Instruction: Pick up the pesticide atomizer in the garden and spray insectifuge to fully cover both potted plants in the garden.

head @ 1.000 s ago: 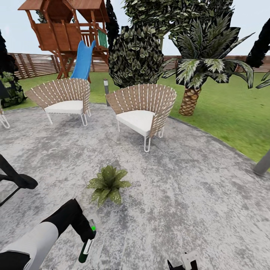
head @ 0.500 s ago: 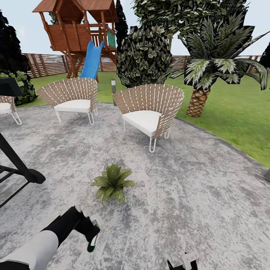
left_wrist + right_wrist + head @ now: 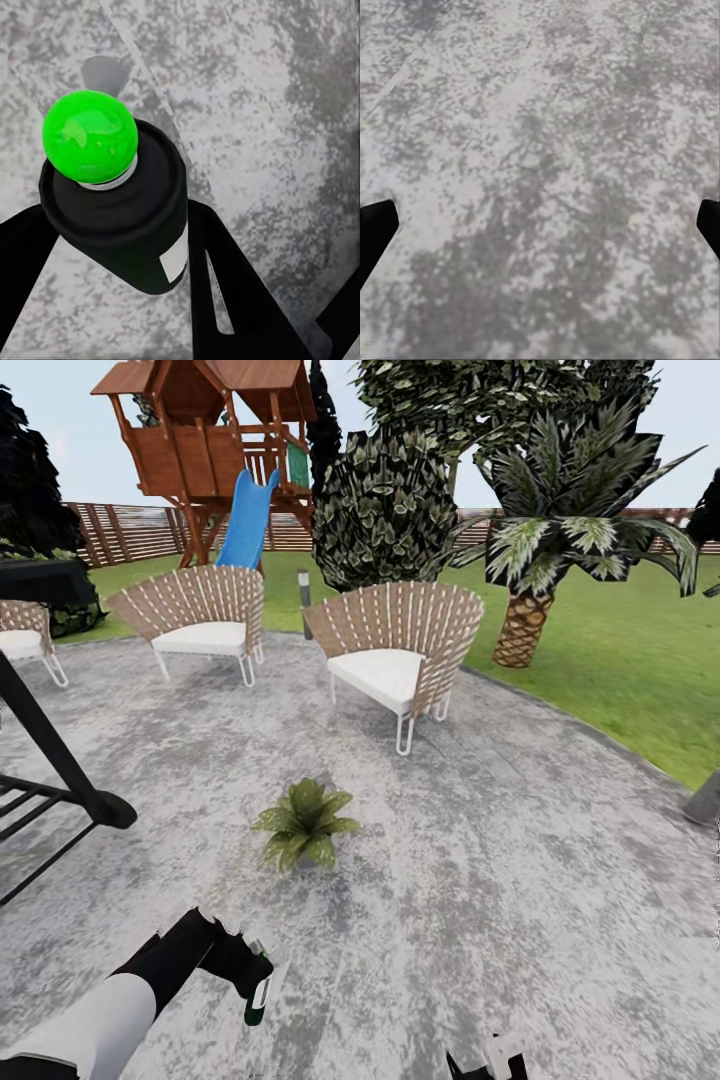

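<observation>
A round patio of mottled grey paving lay edged by green lawn. One low potted plant with broad green leaves sat near its middle. Three woven tan chairs stood on the far side, and a black grill's leg rested on the paving.

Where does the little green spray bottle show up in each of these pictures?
Head view: bottle low at left, in the left pincer.
Left wrist view: bottle close up, centre-left, between the dark fingers.
Right wrist view: not in this picture.
Shared landmark: the mottled grey paving.
</observation>
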You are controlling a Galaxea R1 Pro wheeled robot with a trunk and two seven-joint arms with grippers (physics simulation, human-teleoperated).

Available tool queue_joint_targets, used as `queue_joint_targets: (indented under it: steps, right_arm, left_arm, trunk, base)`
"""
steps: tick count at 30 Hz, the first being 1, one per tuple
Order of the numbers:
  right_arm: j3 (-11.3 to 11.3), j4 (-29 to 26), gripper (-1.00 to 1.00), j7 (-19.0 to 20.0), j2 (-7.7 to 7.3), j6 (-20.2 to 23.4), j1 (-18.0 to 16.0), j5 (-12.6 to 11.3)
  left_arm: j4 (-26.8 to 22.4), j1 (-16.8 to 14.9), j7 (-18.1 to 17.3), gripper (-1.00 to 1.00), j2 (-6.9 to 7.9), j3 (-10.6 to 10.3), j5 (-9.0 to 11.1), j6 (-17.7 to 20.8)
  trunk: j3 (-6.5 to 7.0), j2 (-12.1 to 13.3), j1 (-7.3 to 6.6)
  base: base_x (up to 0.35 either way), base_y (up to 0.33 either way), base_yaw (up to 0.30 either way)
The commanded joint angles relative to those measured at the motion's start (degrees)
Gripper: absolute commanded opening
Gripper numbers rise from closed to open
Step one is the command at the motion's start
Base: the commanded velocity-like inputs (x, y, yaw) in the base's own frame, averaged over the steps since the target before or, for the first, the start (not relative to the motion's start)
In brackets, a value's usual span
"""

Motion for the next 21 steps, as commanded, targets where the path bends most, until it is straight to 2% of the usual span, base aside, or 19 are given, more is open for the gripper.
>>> queue_joint_targets:
  steps: [1,4,12,21]
  right_arm:
    - [0.0,0.0,1.00,0.2,-0.02,-0.1,0.0,0.0]
    - [0.0,0.0,1.00,0.2,-0.01,-0.1,0.0,0.0]
    - [0.0,0.0,1.00,0.2,0.06,-0.2,0.0,0.0]
    - [0.0,0.0,1.00,0.2,0.02,-0.1,0.0,0.0]
  left_arm:
    - [-0.2,0.0,-0.2,-1.00,0.02,-0.1,-0.1,0.4]
    - [-0.2,0.0,-0.1,-1.00,0.02,0.0,0.0,0.5]
    - [-0.2,0.0,0.2,-1.00,0.02,0.1,0.0,0.5]
    - [-0.2,0.0,0.2,-1.00,-0.05,0.1,0.1,0.5]
  trunk:
    - [-0.05,0.0,-0.05]
    - [-0.05,0.0,-0.05]
    - [-0.05,0.0,-0.05]
    - [-0.05,0.0,-0.05]
  base:
    - [-0.334,0.000,0.005]
    - [-0.313,-0.084,0.126]
    - [-0.267,-0.174,0.267]
    - [-0.132,-0.204,0.276]
